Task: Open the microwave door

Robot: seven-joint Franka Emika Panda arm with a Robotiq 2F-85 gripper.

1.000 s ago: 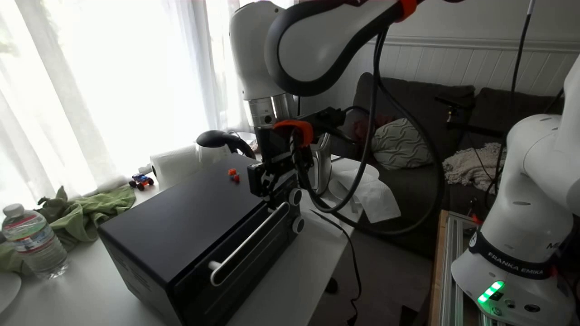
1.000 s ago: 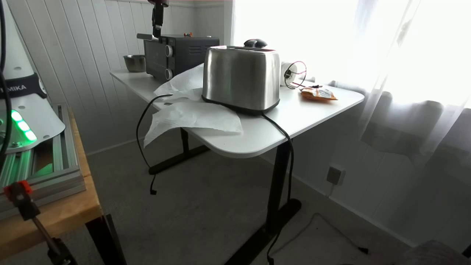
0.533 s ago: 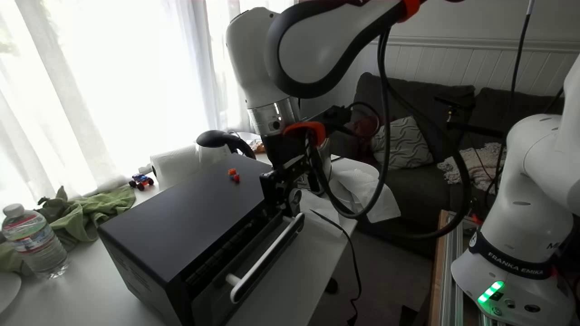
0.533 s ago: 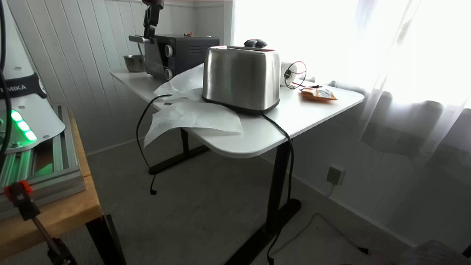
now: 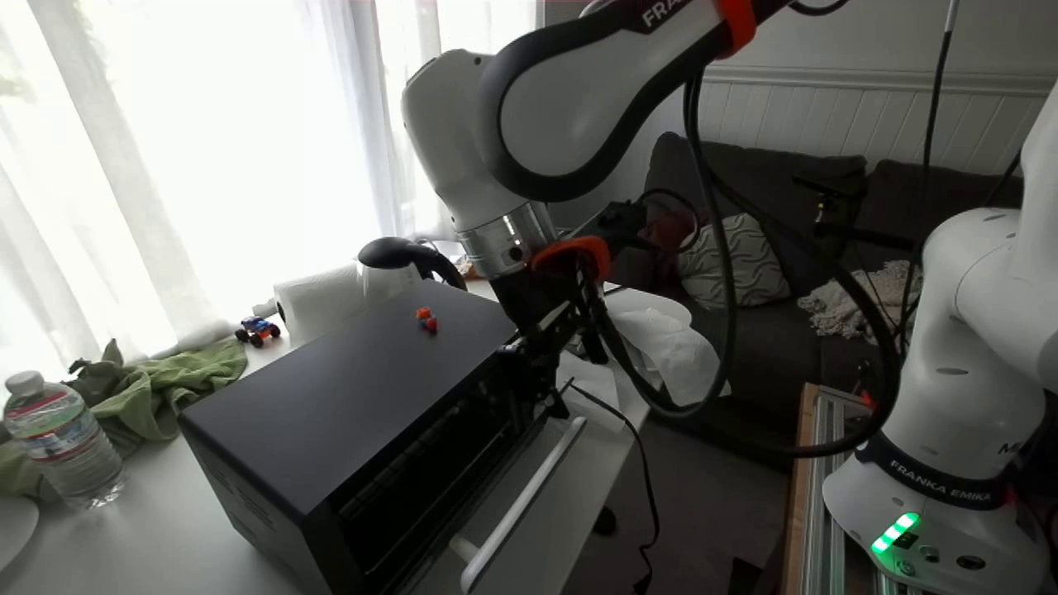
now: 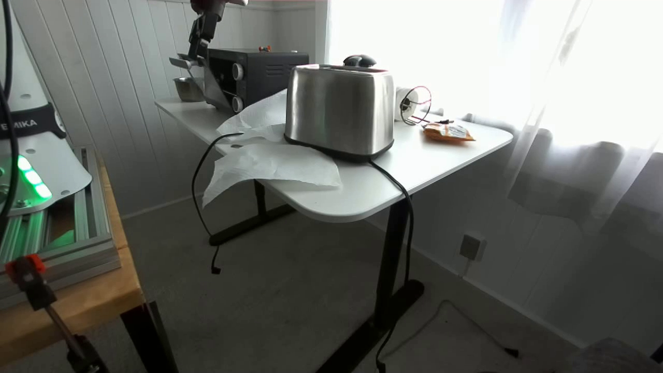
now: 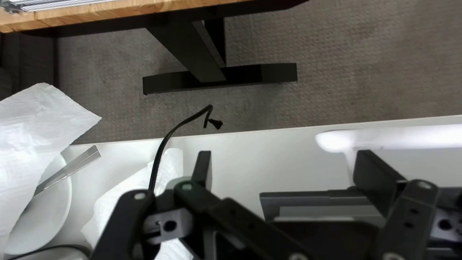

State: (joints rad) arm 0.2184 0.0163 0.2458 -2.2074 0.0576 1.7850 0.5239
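Note:
The black microwave stands on the white table; it also shows in an exterior view. Its door is tilted partly open, outward and down, and the dark inside shows behind it. The silver bar handle runs along the door's top; its end shows in the wrist view. My gripper is open with nothing between its fingers. One finger is beside the handle post at the door's top edge; whether they touch I cannot tell. The gripper is at the door's far end, near the toaster side.
A silver toaster stands beside the microwave, with paper towels and black cords at the table edge. Small toy blocks lie on the microwave. A water bottle stands off to its left. A metal bowl is beyond the door.
The door has swung from about shut to partly open, its handle moving outward and down. My gripper has moved outward and down along with it and tilted.

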